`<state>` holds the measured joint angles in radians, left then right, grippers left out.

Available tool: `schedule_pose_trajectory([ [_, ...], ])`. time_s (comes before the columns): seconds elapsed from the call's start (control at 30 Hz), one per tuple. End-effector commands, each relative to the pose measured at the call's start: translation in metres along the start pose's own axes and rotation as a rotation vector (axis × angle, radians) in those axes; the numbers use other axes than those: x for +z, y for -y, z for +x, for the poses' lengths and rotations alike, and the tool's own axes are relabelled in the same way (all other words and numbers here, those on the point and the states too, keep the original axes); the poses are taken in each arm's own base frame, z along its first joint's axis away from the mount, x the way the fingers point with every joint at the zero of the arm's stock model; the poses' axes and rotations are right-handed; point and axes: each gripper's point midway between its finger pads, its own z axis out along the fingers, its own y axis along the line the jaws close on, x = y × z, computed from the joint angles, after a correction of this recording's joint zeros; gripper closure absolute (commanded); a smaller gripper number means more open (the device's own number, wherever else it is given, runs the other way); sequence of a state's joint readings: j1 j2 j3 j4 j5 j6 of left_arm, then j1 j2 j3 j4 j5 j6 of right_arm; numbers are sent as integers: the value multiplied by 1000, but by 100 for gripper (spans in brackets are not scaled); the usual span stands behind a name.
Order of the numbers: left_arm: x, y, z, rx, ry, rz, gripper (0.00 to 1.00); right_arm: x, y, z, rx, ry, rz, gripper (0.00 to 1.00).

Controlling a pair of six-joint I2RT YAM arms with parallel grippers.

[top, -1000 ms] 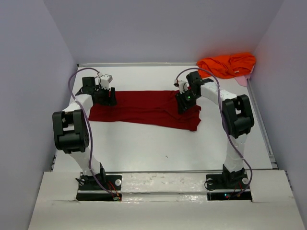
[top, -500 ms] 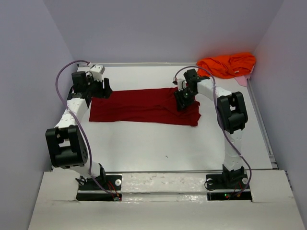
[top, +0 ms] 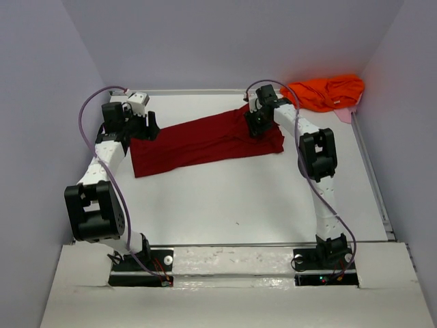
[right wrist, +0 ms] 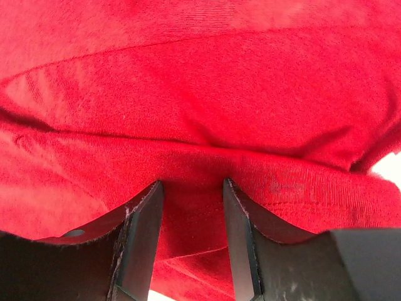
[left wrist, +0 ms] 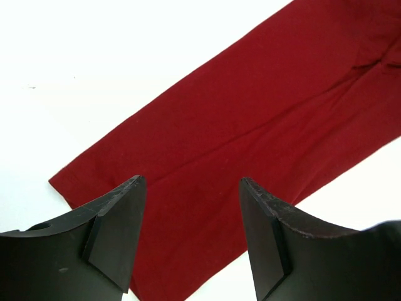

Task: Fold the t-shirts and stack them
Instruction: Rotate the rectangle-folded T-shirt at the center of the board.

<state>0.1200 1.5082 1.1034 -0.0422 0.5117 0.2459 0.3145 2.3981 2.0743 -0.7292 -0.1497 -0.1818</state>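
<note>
The left gripper (top: 145,127) hangs over the left end of the red t-shirt (top: 198,141), fingers spread wide. The shirt lies long on the table (top: 239,205), and the right gripper (top: 258,126) pinches its right end. The orange t-shirt (top: 324,92) sits crumpled far right.

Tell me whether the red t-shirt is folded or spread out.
Folded: the red t-shirt lies as a long narrow band, layers bunched in the right pincer.

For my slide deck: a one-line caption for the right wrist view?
Right pincer gripping a bunched fold of the crimson t-shirt, red cloth filling the frame.
</note>
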Motion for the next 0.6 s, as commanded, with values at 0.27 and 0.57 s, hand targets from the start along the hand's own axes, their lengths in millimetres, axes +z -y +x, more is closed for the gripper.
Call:
schedule_pose_trajectory([
  [0.27,-11,6,-15,26,57,16,30,12,44,-92,-32,299,115,52],
  [0.57,-10,7,-12,27,51,26,30,0,39,-158,-78,569,79,51],
])
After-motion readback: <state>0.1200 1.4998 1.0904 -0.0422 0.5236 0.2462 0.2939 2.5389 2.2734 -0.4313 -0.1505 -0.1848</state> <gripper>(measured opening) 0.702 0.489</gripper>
